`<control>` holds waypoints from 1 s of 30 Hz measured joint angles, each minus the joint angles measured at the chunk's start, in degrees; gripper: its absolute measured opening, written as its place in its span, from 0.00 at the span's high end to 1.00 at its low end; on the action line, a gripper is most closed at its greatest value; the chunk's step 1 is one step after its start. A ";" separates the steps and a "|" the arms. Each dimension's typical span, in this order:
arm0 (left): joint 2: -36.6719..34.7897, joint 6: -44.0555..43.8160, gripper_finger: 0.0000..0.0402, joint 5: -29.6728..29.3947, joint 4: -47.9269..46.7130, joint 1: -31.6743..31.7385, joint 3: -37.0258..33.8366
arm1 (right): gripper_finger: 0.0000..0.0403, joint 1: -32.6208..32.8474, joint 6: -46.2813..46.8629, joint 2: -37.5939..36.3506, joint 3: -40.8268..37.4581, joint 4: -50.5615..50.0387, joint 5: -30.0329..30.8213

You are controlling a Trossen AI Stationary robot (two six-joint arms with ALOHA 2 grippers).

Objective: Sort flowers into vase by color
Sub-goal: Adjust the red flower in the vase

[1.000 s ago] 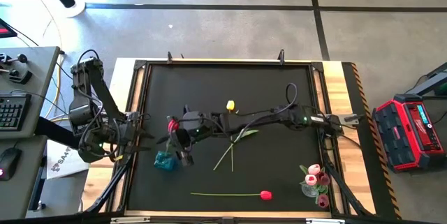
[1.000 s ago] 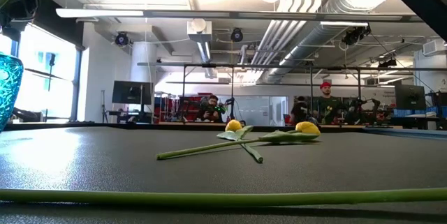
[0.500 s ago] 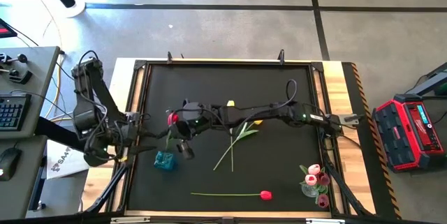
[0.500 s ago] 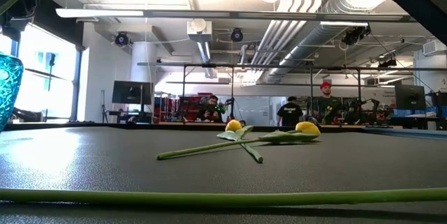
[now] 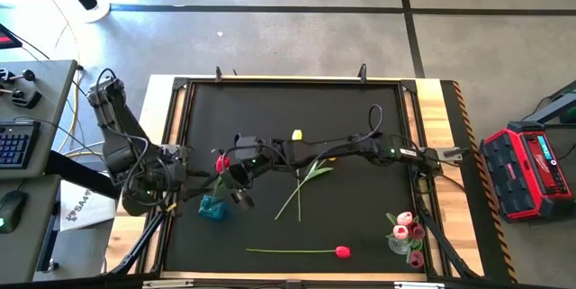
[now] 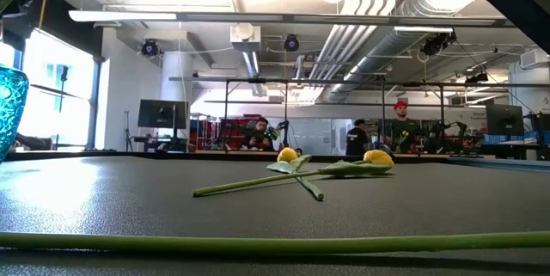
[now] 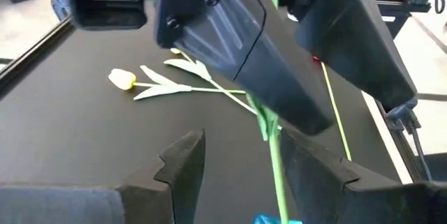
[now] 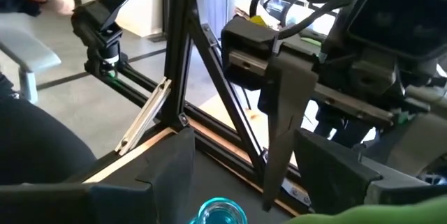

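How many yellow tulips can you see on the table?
2. One yellow tulip lies toward the table's far side; the other yellow tulip lies beside it, its head partly under the right arm from above. More may be hidden.

Bright even overhead light, ceiling lamp glare in the low view, blurred foreground stem (image 6: 258, 243), soft shadows.

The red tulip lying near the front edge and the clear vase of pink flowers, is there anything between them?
Nothing: in the high view, only bare black mat separates the red tulip from the clear vase.
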 joint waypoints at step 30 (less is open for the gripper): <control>3.93 14.63 0.98 8.77 11.12 7.22 0.00 | 0.42 0.99 3.43 0.00 0.00 -1.18 0.93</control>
